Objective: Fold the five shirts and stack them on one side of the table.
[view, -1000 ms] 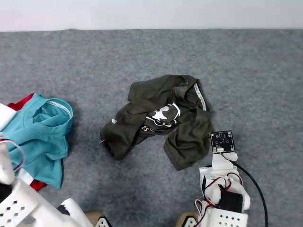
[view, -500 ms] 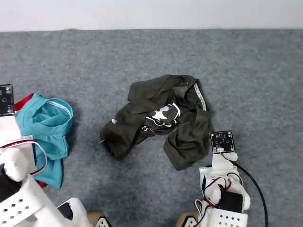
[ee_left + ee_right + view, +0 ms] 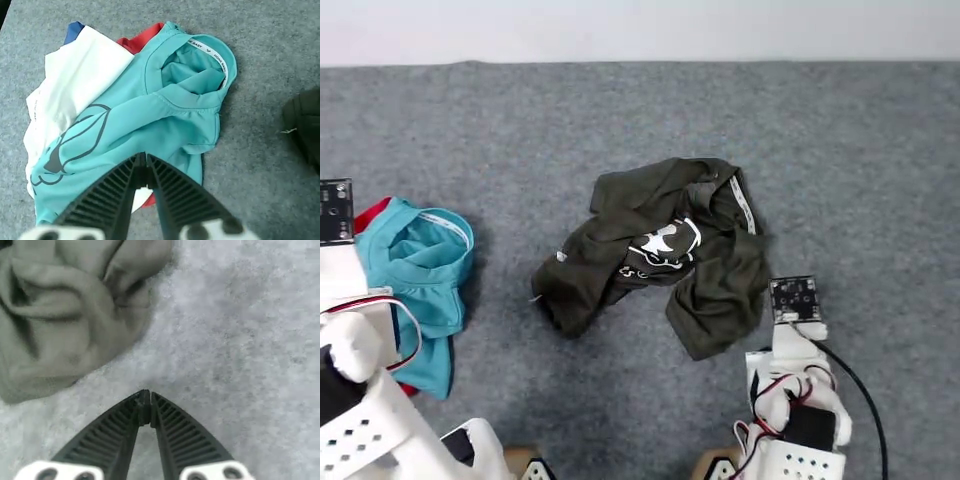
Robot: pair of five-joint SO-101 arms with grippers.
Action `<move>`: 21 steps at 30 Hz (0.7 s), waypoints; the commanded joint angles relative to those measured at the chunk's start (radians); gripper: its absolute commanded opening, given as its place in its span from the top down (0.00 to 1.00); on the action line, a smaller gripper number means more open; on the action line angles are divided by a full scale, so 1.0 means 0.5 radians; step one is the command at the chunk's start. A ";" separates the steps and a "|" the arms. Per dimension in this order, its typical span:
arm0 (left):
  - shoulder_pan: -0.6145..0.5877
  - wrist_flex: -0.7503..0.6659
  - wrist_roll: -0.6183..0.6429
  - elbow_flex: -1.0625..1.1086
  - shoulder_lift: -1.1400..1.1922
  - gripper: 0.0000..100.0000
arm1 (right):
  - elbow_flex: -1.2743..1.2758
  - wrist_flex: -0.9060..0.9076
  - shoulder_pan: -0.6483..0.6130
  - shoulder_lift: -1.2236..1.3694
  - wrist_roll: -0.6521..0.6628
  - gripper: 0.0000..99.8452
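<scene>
You are holding the left gripper point(image 3: 145, 159) and the right gripper point(image 3: 145, 396) shut on nothing, so going down like this on the crumpled dark green cloth shirt point(image 3: 720, 280) in the middle of the fuzzy grey table point(image 3: 860, 150) is risking only squashing it.

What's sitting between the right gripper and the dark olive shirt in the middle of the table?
Nothing visible. The right gripper, jaws shut, is over bare gray table covering. The olive shirt lies crumpled just beyond its tips, with only open covering in the gap between them.
</scene>
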 commanded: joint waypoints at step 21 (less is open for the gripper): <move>0.012 -0.049 0.018 0.140 -0.018 1.00 | -1.206 0.339 0.103 0.376 0.009 0.99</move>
